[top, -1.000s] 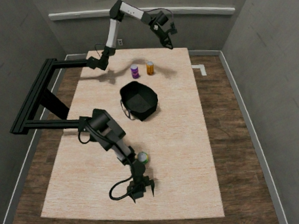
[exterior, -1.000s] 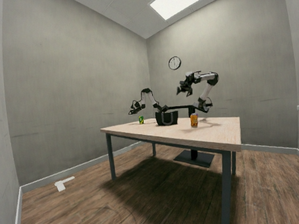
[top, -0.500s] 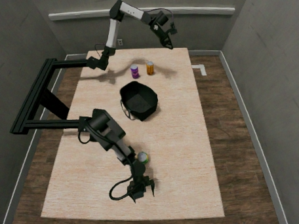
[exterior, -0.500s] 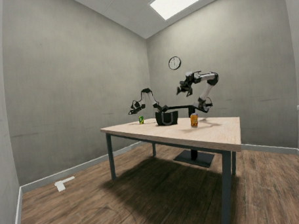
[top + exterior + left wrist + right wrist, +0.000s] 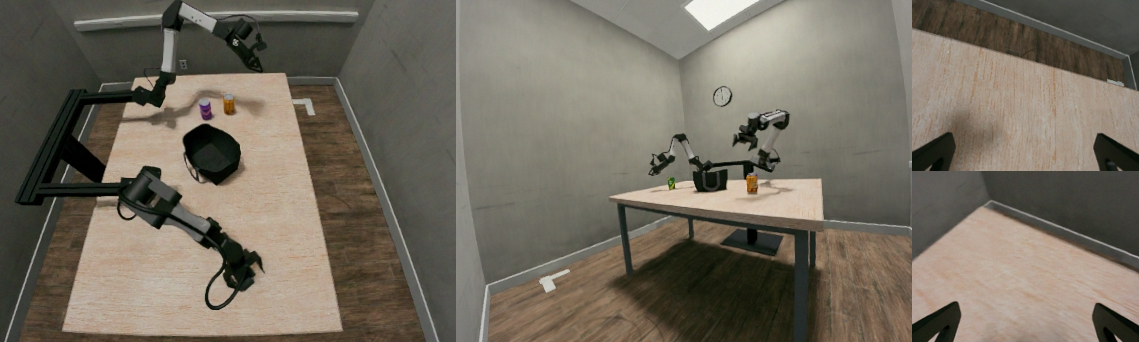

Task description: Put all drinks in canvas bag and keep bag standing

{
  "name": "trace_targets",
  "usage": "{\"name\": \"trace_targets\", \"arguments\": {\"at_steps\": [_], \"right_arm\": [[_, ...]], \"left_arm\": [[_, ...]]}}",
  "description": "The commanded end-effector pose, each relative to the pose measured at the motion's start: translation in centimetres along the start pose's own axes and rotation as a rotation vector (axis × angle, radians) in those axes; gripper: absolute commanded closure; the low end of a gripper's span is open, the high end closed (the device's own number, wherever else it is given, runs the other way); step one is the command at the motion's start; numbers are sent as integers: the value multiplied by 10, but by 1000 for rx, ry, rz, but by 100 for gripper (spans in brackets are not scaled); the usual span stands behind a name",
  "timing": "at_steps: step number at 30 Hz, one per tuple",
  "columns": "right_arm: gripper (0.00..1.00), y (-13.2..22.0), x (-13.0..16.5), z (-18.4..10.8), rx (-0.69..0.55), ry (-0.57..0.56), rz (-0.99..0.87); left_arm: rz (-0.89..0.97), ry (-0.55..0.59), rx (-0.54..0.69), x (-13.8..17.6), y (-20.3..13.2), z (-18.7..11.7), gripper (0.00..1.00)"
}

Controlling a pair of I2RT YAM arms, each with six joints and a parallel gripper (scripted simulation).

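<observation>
The black canvas bag (image 5: 195, 142) (image 5: 703, 181) stands with its walls up; its visible inside is empty. A purple can (image 5: 205, 109) and an orange can (image 5: 229, 104) (image 5: 752, 184) stand upright beyond it in the top view. A green can (image 5: 671, 183) stands on the bag's other side, hidden behind the right arm in the top view. My left gripper (image 5: 256, 67) (image 5: 744, 144) (image 5: 1024, 140) is open and empty, high and to the right of the orange can in the top view. My right gripper (image 5: 653, 172) (image 5: 1025, 308) is open and empty above the table, past the green can.
The wooden table (image 5: 280, 200) (image 5: 696, 206) (image 5: 1026, 99) (image 5: 1015, 270) holds everything. The black stand (image 5: 50, 145) of the arms is at its left side in the top view. The bag's handle (image 5: 192, 169) (image 5: 717, 186) hangs outside its wall. The right forearm reaches low across the table.
</observation>
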State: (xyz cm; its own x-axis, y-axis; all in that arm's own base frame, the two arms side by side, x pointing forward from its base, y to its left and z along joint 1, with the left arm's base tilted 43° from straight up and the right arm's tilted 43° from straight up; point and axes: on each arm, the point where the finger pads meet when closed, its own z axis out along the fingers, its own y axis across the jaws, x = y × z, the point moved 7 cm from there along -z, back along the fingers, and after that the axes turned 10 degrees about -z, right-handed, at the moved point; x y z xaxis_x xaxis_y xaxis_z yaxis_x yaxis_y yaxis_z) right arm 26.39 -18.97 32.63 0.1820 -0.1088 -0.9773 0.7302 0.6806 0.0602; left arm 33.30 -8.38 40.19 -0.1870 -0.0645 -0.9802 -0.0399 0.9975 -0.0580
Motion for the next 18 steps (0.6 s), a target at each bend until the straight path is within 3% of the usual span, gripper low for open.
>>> {"name": "trace_targets", "arguments": {"at_steps": [1, 11, 16, 18], "right_arm": [[0, 14, -16, 0, -75, 34, -30], [0, 98, -50, -28, -444, 110, -90], [0, 131, -72, -56, -632, 129, -119], [0, 131, -72, -56, -632, 129, -119]], "left_arm": [[-46, -69, 63, -12, 3, -7, 0], [-97, -151, 83, -14, 41, -15, 0], [-113, -194, 95, -14, 59, -21, 0], [-113, -194, 95, -14, 59, -21, 0]]}}
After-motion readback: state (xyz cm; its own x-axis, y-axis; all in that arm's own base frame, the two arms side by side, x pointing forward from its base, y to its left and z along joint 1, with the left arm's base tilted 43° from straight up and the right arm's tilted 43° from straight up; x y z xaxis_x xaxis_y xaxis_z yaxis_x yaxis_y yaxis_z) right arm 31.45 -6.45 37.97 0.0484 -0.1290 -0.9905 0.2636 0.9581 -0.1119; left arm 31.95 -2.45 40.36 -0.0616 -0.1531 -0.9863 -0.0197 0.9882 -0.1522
